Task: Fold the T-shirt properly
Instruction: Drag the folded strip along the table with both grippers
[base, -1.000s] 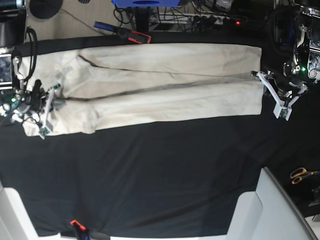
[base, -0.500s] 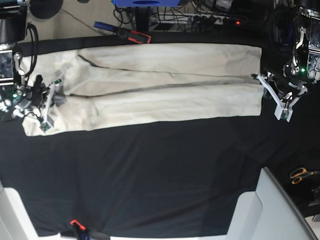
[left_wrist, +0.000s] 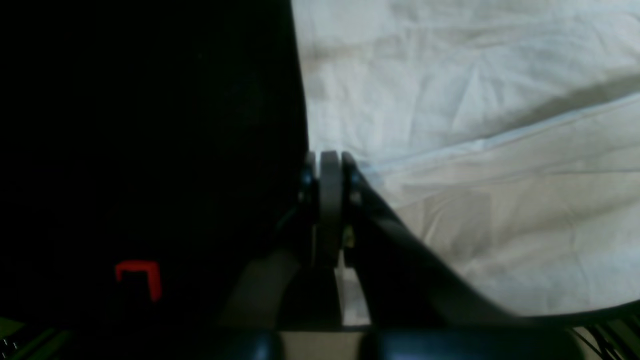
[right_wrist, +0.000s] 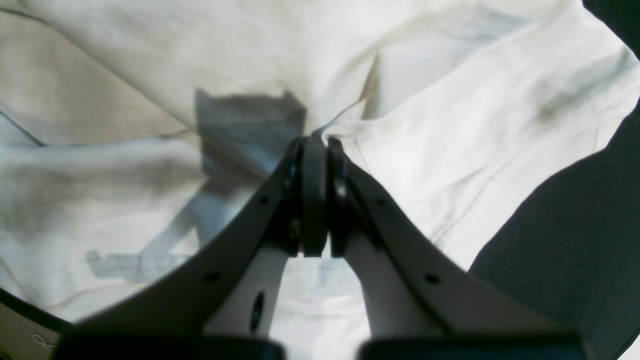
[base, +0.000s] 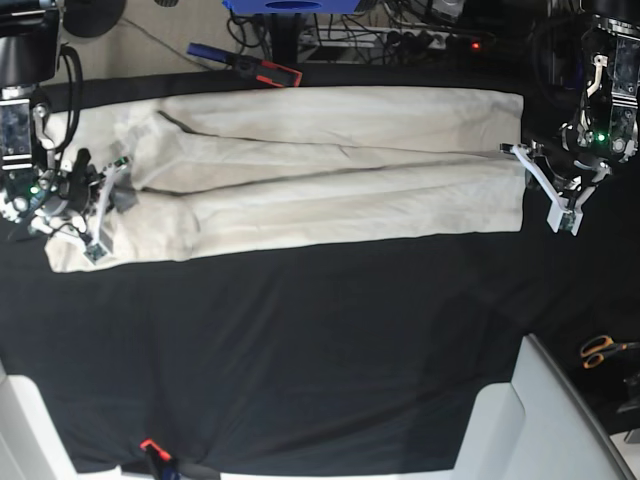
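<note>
**Black-covered table with a long folded T-shirt, both arms at its ends**

Black table cover (base: 330, 340) fills the near half of the base view, bare except for a small orange-tipped item (base: 152, 447) cut off at the near edge and pale grey panels (base: 540, 420) in the near corners. Orange-handled scissors (base: 603, 349) lie off the cloth at that view's right, partly hidden.

Beyond, the T-shirt (base: 330, 170) lies flat as a long cream band across the table, its sides turned inward so two lengthwise flaps meet along a shadowed seam.

At the band's left end in the base view, the right gripper (right_wrist: 315, 145) has its fingers pressed together on a raised pinch of the fabric; what lies between the pads is hidden. At the opposite end, the left gripper (left_wrist: 330, 160) is likewise pressed together, at the shirt's edge where cloth meets black cover. Whether it pinches the hem cannot be told, as that view is dark and blurred.

Farthest away, cables, a blue object (base: 290, 6) and a red-and-blue tool (base: 245, 64) crowd the far edge, partly cropped.
</note>
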